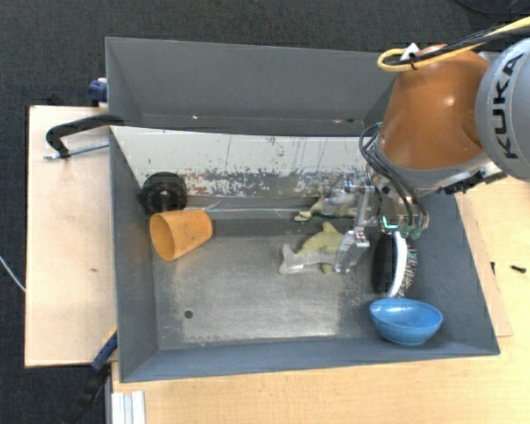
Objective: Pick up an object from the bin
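Arm pose: the silver-grey robot arm (512,104) is reaching in from the right, over the back right corner of the grey metal bin (128,263). Its rounded orange wrist cover (433,113) is hanging above the bin's right half.
Hand pose: the hand (349,259) is pointing down from under the orange cover towards the bin floor, right of centre, with its metal parts standing roughly upright and its tip low, near the floor.
Hand state: cannot tell how far open it is, nor whether it has hold of anything.
Task thing: a pale yellow-green floppy figure (311,247) is lying on the bin floor right of centre, just beside the hand on its left. Whether the two are touching cannot be told.
Near neighbours: a black oval brush with pale bristles (387,263) is lying just right of the hand. A blue plastic bowl (406,319) is sitting in the front right corner, near the brush.
Far side: an orange plastic cup (181,233) is lying on its side by the left wall. A black round wheel-like piece (163,193) is resting just behind it.
Writing: dark letters reading "KUKA" (503,104) are running up the arm's casing.
Cabling: a yellow cable (406,57) is looping above the orange cover.
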`<state>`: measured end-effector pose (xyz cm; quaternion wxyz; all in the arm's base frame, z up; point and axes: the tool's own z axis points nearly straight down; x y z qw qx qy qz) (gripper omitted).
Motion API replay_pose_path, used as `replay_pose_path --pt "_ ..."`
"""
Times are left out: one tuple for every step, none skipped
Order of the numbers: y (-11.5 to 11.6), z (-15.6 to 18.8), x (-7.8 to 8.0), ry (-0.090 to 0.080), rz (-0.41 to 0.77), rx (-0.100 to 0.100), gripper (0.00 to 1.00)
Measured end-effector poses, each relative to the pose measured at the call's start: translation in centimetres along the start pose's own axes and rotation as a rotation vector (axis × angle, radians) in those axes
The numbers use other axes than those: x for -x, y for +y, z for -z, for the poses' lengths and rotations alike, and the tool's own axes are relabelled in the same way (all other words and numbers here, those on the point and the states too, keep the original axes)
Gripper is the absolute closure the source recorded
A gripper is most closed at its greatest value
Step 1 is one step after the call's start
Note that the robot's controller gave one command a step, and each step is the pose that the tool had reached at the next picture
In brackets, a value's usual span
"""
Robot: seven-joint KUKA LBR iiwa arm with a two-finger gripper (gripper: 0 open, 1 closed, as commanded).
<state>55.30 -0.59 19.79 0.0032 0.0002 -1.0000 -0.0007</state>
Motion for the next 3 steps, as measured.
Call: replay_pose_path --pt "-0.5 -11.4 3.7 -0.012 -0.101 0.001 0.00" --pt "-0.5 -11.6 3.7 -0.010 -0.101 0.001 1.00" --pt "-0.5 3.5 4.2 -0.022 -0.075 0.000 1.00"
